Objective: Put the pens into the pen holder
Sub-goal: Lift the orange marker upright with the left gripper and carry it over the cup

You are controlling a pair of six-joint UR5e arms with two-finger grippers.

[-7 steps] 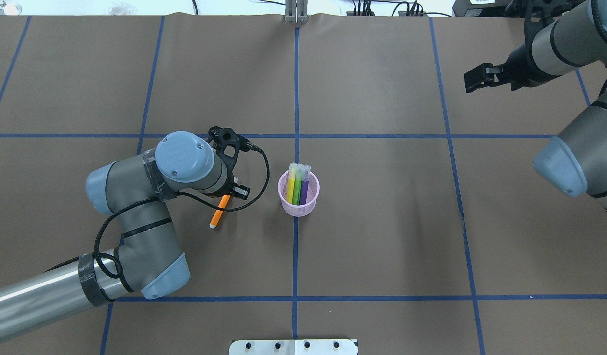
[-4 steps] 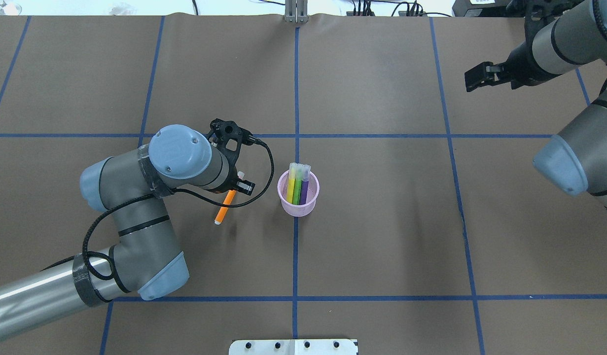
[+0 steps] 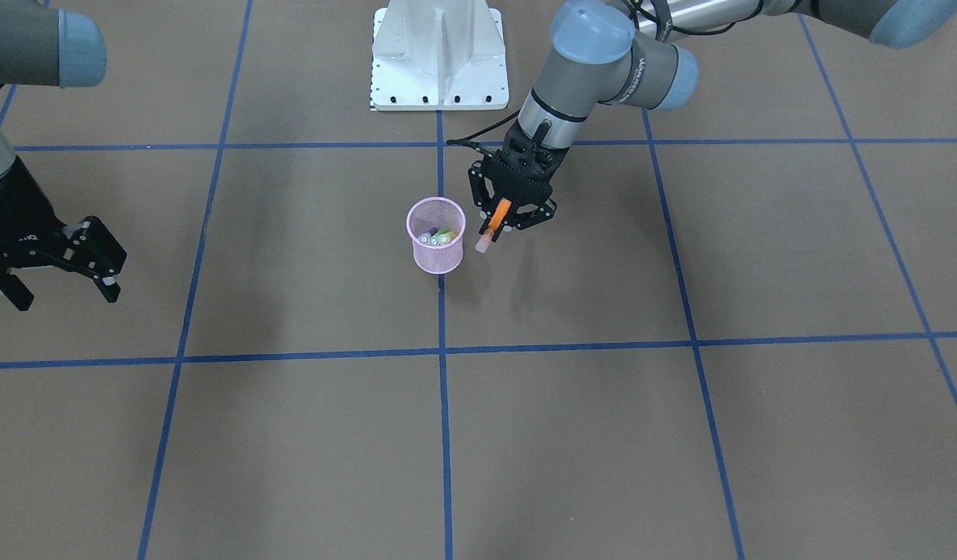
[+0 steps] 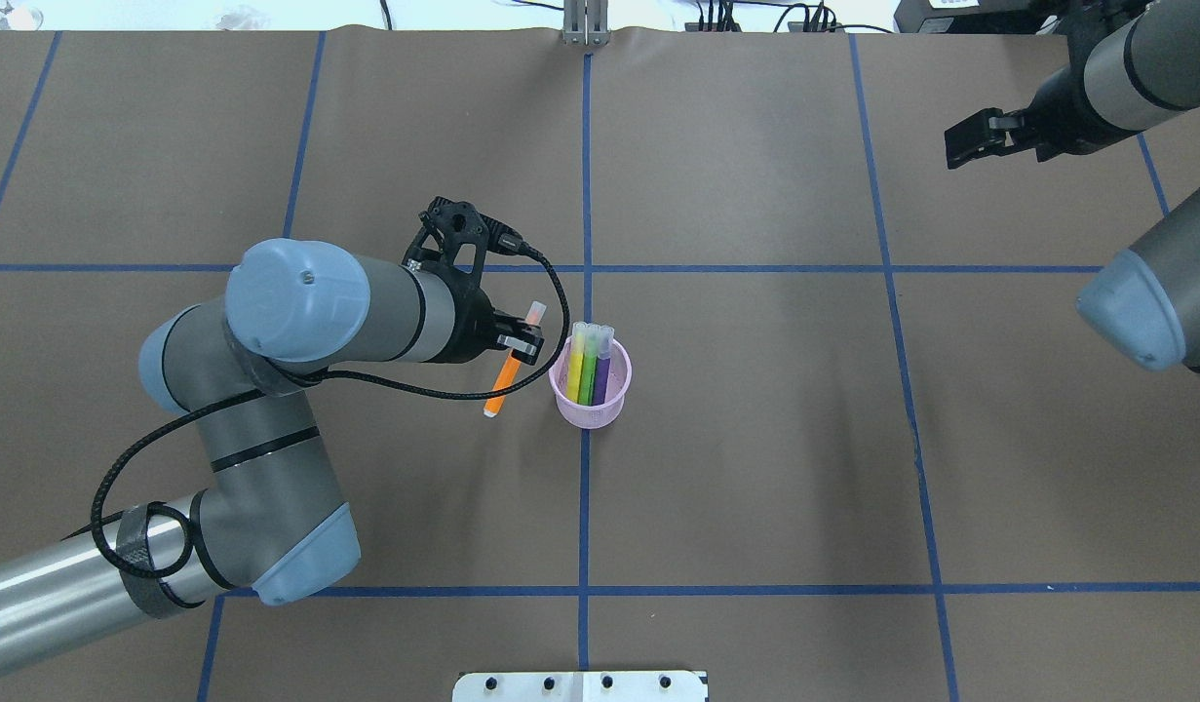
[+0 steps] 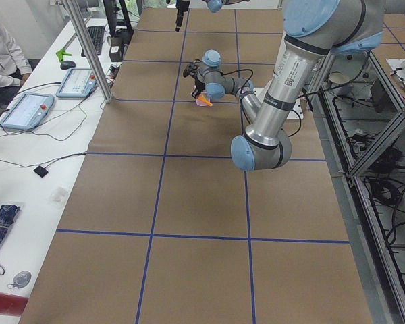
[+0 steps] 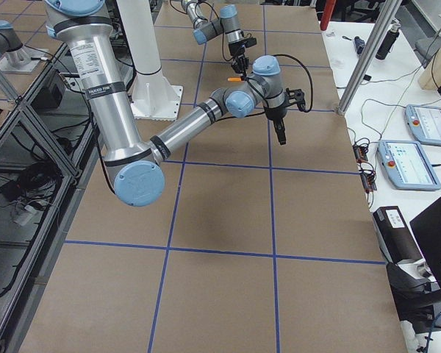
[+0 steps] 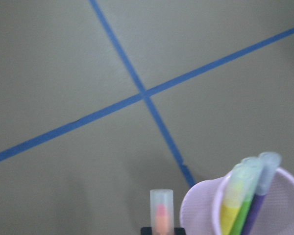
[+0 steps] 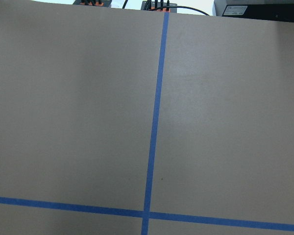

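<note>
A: Where is the orange pen point(image 4: 505, 378)?
B: The left gripper point(image 4: 522, 343) is clamped on it, tilted, just beside the holder point(image 4: 588, 417), where three pens point(image 4: 588, 369) stand.
A: The right gripper point(image 3: 58, 268)?
B: Jaws apart, far off. The lettering point(image 3: 638, 68) on the left arm point(image 3: 595, 74) is too small to read.

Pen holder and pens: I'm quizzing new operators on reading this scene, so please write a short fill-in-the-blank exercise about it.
1. The pen clamped in the left arm's jaws is coloured ___.
2. The pen holder contains ___ pens.
3. The right arm's jaws stand ___ and empty.
Missing words: orange; three; open.
</note>
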